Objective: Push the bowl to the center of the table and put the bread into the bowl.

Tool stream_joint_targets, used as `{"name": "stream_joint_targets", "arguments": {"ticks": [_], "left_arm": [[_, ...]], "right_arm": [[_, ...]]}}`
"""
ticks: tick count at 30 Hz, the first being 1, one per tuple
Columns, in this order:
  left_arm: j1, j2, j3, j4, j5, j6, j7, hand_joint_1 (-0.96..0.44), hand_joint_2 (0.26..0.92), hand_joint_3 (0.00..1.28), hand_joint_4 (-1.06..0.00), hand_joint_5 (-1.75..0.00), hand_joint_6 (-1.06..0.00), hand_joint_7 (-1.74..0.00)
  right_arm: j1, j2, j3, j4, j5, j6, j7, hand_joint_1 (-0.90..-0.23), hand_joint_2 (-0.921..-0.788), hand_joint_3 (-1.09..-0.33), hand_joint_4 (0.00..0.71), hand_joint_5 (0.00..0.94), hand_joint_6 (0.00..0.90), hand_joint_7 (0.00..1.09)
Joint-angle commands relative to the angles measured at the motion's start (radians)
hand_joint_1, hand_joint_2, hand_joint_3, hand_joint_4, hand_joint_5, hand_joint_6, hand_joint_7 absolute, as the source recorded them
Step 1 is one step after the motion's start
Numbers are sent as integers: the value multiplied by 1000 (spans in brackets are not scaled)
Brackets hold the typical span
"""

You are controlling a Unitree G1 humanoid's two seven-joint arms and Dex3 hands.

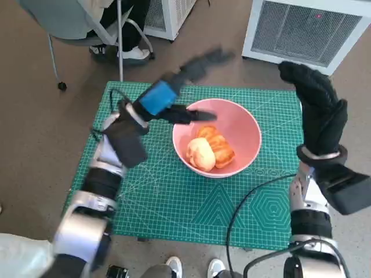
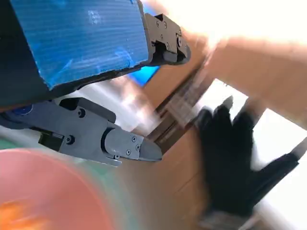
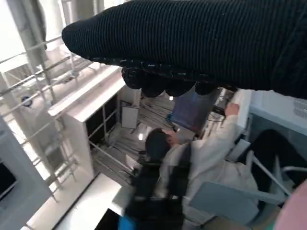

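Note:
A pink bowl [image 1: 243,130] sits near the middle of the green cutting mat [image 1: 168,197], with golden bread [image 1: 210,152] inside it. My left hand [image 1: 174,95], blue tape on its back, hovers raised over the bowl's left rim, fingers spread and blurred, holding nothing. In the left wrist view its fingers [image 2: 124,143] stand apart above the blurred bowl [image 2: 53,191]. My right hand [image 1: 316,104] in the black glove is lifted upright beside the bowl's right side, fingers apart and empty; it also shows as the gloved right hand [image 2: 235,163] in the left wrist view.
A white ventilated unit [image 1: 307,29] stands beyond the table's far right corner. A chair [image 1: 75,26] with a seated person's feet [image 1: 124,53] is at the far left. A black cable [image 1: 243,208] crosses the mat's near right. A seated person [image 3: 192,167] shows in the right wrist view.

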Motion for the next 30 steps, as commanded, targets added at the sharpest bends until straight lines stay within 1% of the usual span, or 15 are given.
{"name": "stream_joint_targets", "arguments": {"ticks": [1, 3, 5, 7, 9, 14, 19, 24, 27, 30], "left_arm": [[67, -65, 64, -92, -118, 19, 25, -411, 921, 269, -244, -56, -287, -230], [104, -84, 76, -175, -159, 67, 39, -410, 921, 306, -248, -49, -256, -261], [142, -100, 78, -263, -186, 121, 55, -406, 921, 357, -250, -28, -119, -479], [178, -108, 78, -338, -198, 169, 69, -409, 921, 384, -246, -18, -61, -565], [216, -113, 78, -408, -207, 213, 84, -419, 921, 404, -238, -9, -24, -605], [299, -128, 69, -553, -190, 313, 140, -435, 921, 420, -220, -1, -3, -611], [357, -135, 58, -644, -161, 388, 187, -438, 921, 425, -208, -6, 0, -603], [379, -140, 51, -675, -139, 412, 209, -450, 921, 423, -204, -7, 1, -610], [387, -142, 47, -674, -137, 407, 207, -459, 921, 423, -204, -7, 1, -611], [389, -142, 45, -668, -139, 403, 204, -467, 921, 422, -206, -8, 1, -607]], "right_arm": [[-8, 2, 5, -37, 9, 42, -16, -590, -921, -778, 352, 2, 232, 275], [-13, 9, 6, -58, 12, 59, -24, -583, -921, -774, 354, 2, 237, 277], [-15, 16, 9, -78, 9, 74, -35, -572, -921, -769, 358, 4, 246, 282], [-16, 21, 12, -93, 4, 83, -46, -568, -921, -767, 359, 4, 250, 284], [-18, 26, 15, -106, -4, 92, -59, -565, -921, -767, 360, 5, 252, 285], [-23, 35, 24, -120, -18, 108, -84, -571, -921, -767, 362, 5, 253, 287], [-16, 36, 39, -131, -24, 121, -87, -584, -921, -761, 367, 6, 255, 293], [-10, 30, 45, -131, -21, 121, -76, -592, -921, -762, 367, 4, 255, 299], [-10, 27, 50, -130, -18, 124, -70, -590, -921, -762, 367, 4, 254, 302], [-8, 25, 53, -132, -21, 124, -71, -587, -921, -764, 368, 4, 254, 306]]}}
